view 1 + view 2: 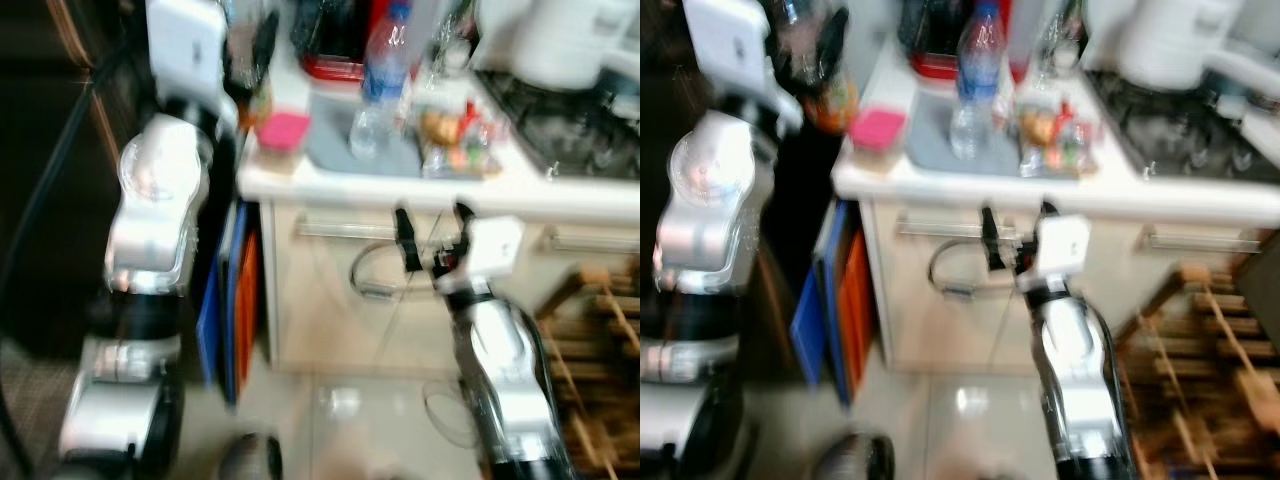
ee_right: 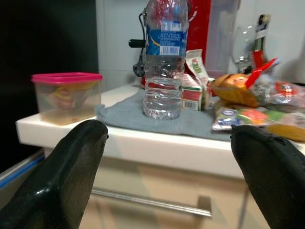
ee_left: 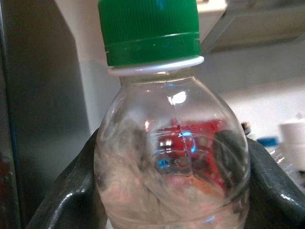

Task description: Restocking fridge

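Fingers (image 3: 71, 200) of the left gripper (image 3: 171, 191) are clenched around the shoulder of a clear bottle with a green cap (image 3: 148, 31), held upright, its long axis running up between the two black pads. In the head views the left arm is raised high at the left, beside a dark tall surface, and the held bottle is lost in blur there.

Lower and to the right, the right gripper (image 1: 434, 238) is seen released, its two fingers spread wide and holding nothing, level with the front edge of a white counter (image 1: 400, 190) and just before a cupboard handle (image 1: 340, 229). Straight ahead of it, beyond the edge, a water bottle with a blue label (image 2: 164, 57) stands upright on a grey mat (image 2: 138, 119). A pink-lidded tub (image 2: 66, 98) sits near the counter's left corner, and snack packets (image 2: 257, 102) lie to the bottle's right.

The standing bottle is judged nearer to the right gripper, and its upright axis would suit a level reach forward and slightly up over the edge.
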### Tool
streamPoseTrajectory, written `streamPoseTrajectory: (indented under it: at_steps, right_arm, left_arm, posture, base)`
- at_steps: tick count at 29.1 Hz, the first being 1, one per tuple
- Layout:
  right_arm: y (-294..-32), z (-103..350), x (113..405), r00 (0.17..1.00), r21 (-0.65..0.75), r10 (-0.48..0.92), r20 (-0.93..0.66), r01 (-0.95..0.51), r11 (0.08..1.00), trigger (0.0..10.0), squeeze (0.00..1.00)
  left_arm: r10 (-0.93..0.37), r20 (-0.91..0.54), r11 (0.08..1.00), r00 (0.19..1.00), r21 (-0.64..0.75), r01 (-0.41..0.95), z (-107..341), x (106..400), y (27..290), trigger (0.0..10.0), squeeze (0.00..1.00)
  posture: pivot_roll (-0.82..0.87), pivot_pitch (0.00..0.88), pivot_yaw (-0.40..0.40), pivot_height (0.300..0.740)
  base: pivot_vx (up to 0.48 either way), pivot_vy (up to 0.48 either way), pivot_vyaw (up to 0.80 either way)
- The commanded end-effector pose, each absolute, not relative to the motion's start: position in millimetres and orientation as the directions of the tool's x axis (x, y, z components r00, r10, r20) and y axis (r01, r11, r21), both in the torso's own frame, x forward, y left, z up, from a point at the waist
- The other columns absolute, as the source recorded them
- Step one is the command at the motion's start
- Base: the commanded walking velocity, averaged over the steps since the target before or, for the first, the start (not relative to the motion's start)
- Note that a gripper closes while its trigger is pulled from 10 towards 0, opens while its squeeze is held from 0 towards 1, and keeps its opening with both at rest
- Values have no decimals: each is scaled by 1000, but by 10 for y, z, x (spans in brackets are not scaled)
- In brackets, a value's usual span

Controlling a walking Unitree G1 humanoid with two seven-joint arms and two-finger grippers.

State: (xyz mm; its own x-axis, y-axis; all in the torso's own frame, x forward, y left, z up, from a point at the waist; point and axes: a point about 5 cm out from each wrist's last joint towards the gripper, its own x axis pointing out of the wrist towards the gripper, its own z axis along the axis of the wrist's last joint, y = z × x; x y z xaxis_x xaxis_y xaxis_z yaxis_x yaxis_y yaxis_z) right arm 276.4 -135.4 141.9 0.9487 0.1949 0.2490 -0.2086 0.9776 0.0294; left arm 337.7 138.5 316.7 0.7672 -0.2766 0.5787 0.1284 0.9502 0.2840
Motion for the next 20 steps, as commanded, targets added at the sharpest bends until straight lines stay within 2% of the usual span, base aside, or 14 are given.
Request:
streamPoseTrajectory:
  at_steps: [1,14,20]
  right_arm:
    - [-1355,1455,2770,945,25,193,266,-207,978,10000,0]
    - [-1369,1374,2762,951,19,194,240,-204,979,10000,0]
    - [-1402,1319,2749,958,20,185,219,-194,981,10000,0]
  left_arm:
    - [-299,610,944,734,302,133,3266,3337,1324,10000,0]
    - [-299,592,947,749,282,155,3159,3308,1295,10000,0]
    - [-264,516,958,814,234,163,2875,3277,1373,10000,0]
  posture:
    - [-62,0,-18,740]
    - [-62,0,-18,740]
    - [-71,0,0,740]
  base:
    - [-296,0,0]
    - [-292,0,0]
    - [-292,0,0]
